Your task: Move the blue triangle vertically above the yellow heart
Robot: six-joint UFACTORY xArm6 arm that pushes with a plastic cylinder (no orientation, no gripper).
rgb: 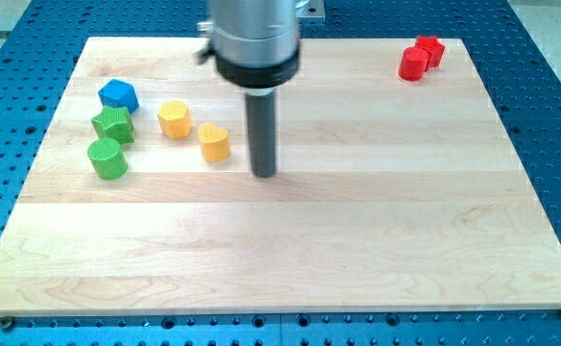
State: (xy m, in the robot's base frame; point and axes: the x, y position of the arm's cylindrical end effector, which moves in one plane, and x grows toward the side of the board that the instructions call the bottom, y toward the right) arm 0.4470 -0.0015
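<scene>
Seven blocks are spread on the board [290, 250]. The blue block [118, 93], presumably the triangle, is seen upper left, well apart from the yellow heart [214, 141]. Nothing is touched by my tip [264, 174], moving just right of the heart.

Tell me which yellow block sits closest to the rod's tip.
The yellow heart, just left of my tip; the other yellow block sits farther left and higher.

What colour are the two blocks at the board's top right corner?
Both blocks are red, touching each other; the camera view, the only one, shows them clearly.
</scene>
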